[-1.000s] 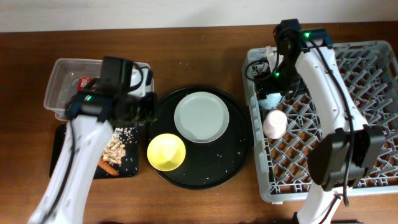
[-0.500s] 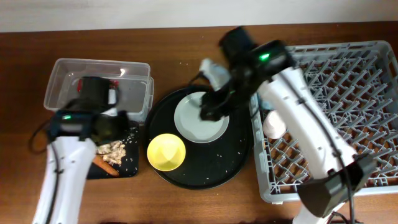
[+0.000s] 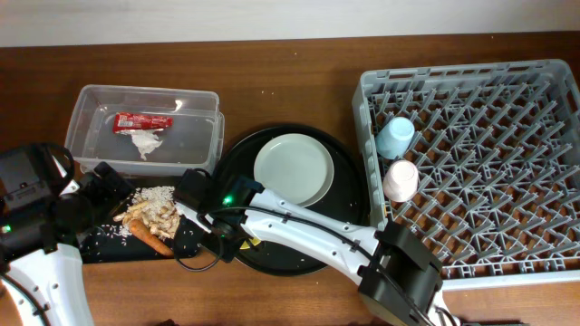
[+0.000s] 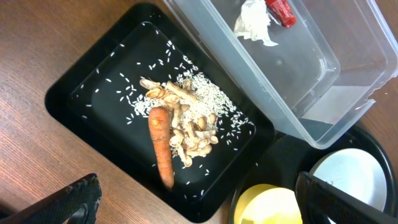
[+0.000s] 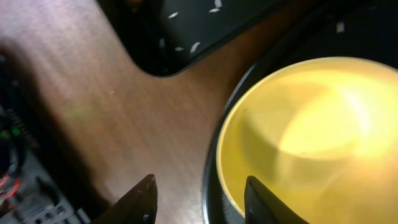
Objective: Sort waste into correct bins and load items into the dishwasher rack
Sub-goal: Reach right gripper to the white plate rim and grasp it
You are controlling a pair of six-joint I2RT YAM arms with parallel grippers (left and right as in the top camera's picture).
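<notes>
Brown wooden table (image 3: pixel 299 81); pale wall (image 3: pixel 272 18) beyond. Yellow bowl (image 5: pixel 298 137) sits at the left edge of the round black tray (image 3: pixel 349 199). Right gripper (image 5: pixel 202 199) jaws stand apart astride the bowl rim. Left gripper (image 4: pixel 205 196), left of tray, jaws wide apart.

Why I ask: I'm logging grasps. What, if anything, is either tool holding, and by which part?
Nothing is held. The left tool is open; the right tool is open over the rim of the yellow bowl, not closed on it.
</notes>
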